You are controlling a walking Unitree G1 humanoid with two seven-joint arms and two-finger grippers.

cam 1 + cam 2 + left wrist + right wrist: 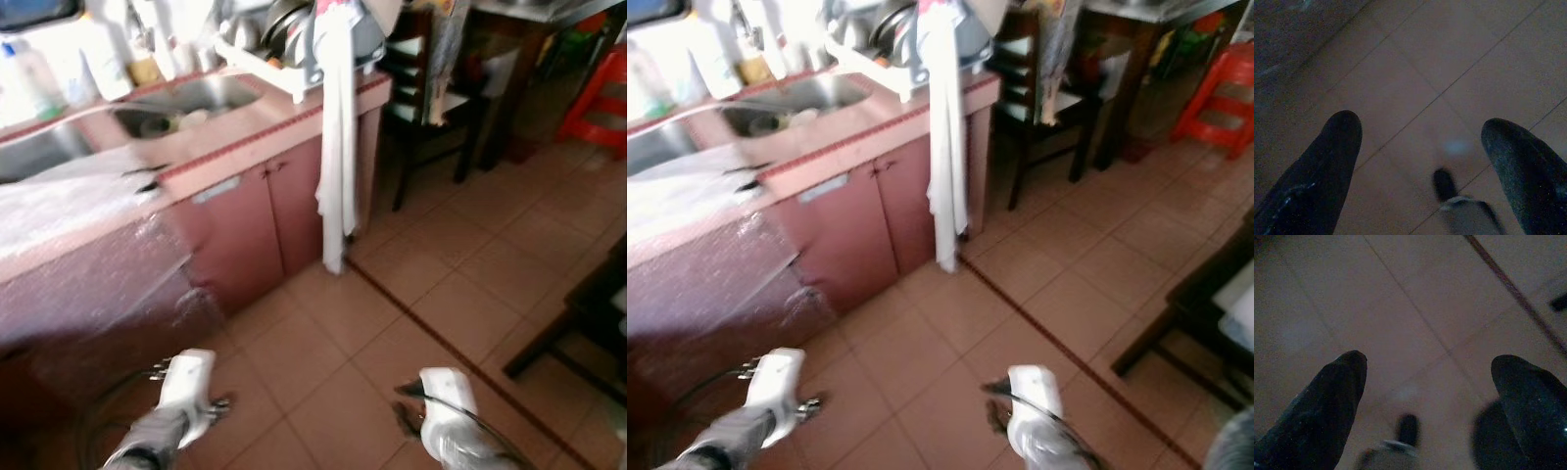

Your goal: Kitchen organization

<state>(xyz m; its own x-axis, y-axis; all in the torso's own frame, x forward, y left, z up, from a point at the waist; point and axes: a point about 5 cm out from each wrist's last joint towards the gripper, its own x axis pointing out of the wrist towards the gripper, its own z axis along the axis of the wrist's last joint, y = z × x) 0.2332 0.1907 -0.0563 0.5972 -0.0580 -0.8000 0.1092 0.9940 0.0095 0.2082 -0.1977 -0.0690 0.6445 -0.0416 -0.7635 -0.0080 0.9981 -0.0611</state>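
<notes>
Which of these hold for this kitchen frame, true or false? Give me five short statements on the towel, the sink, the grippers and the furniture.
1. A long white cloth towel hangs down over the pink cabinet front. True.
2. The left gripper is shut on a plate. False: its two black fingers stand apart over bare floor tiles, holding nothing.
3. The right gripper is open above the tiled floor. True.
4. The red plastic stool sits on the countertop. False: it stands on the floor at the far right.
5. A dark wooden chair stands beyond the cabinet's end. True.
</notes>
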